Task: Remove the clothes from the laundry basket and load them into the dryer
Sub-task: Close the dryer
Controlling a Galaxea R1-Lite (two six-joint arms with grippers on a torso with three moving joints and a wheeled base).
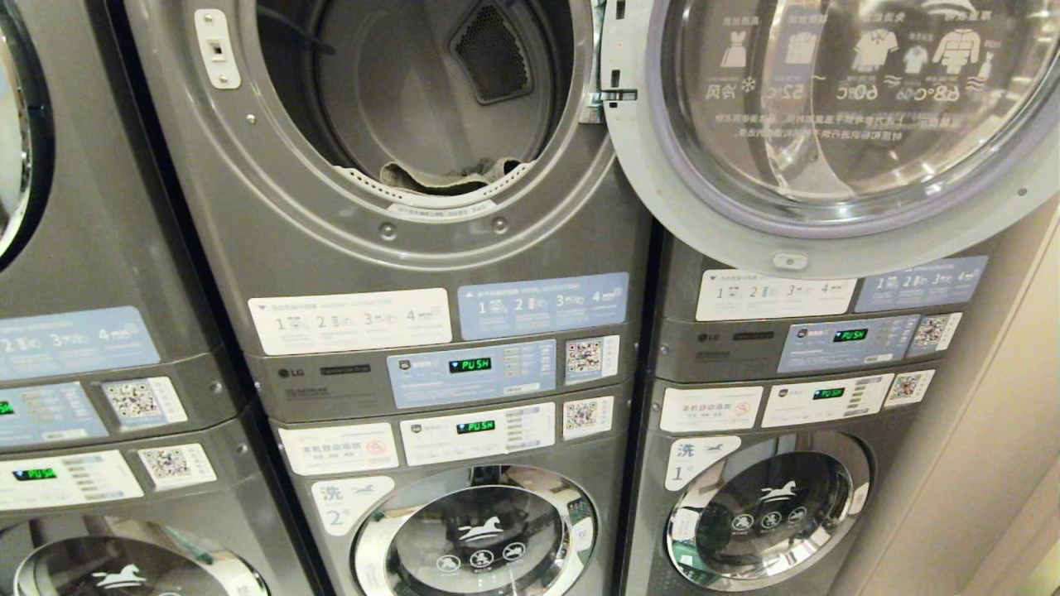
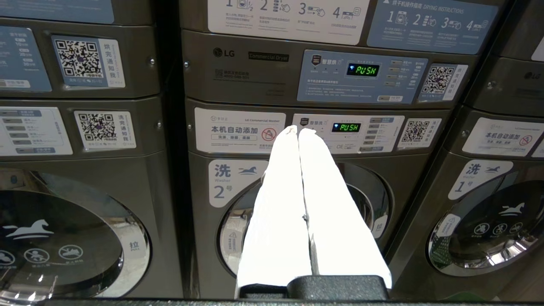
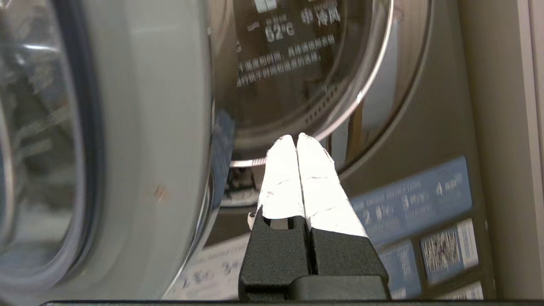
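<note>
The dryer (image 1: 348, 248) stands straight ahead in the head view, its drum open and its round glass door (image 1: 828, 124) swung out to the right. Greyish clothes (image 1: 451, 175) lie at the bottom of the drum, just behind the rim. The laundry basket is out of view. My right gripper (image 3: 296, 137) is shut and empty, its white-wrapped fingers pointing up beside the open door's (image 3: 140, 127) pale rim. My left gripper (image 2: 298, 129) is shut and empty too, held level before the lower washer marked 2 (image 2: 297, 212). Neither arm appears in the head view.
More stacked grey machines stand on both sides: one at the left (image 1: 83, 331) and one at the right (image 1: 787, 414) behind the open door. A beige wall (image 1: 1002, 430) runs along the far right. Control panels (image 1: 472, 372) show green PUSH displays.
</note>
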